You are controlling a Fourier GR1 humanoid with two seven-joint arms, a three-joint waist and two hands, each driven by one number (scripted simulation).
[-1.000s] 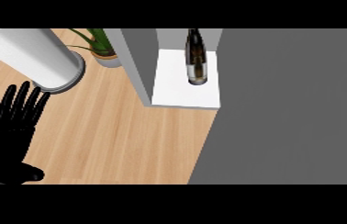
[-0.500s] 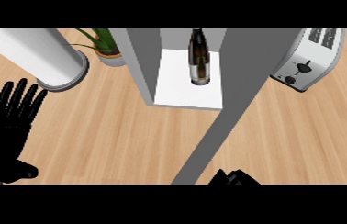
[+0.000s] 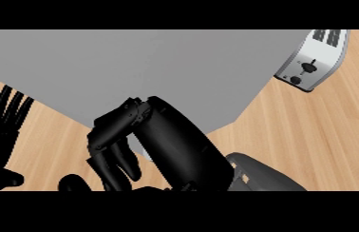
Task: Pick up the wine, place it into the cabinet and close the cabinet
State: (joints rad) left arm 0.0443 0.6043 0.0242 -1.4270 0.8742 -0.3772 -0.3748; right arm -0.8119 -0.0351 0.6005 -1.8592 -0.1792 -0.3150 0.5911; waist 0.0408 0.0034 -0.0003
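A broad grey cabinet door (image 3: pixel 140 69) fills the upper left and middle of the head view and covers the cabinet's opening. The wine is hidden behind it. My right hand (image 3: pixel 168 145) comes up from the lower edge at the middle, its back toward me. Its fingers (image 3: pixel 112 131) are loosely bent and lie at the door's lower edge, holding nothing. My left hand (image 3: pixel 8 131) rests open at the far left edge with its fingers up.
A silver toaster (image 3: pixel 316 60) stands at the upper right on the wooden counter (image 3: pixel 301 131). Part of my grey right forearm (image 3: pixel 266 174) shows at the lower right.
The cabinet door has swung across and now covers the opening and the wine. My right hand has risen from the lower edge to the door. The left hand has stayed put.
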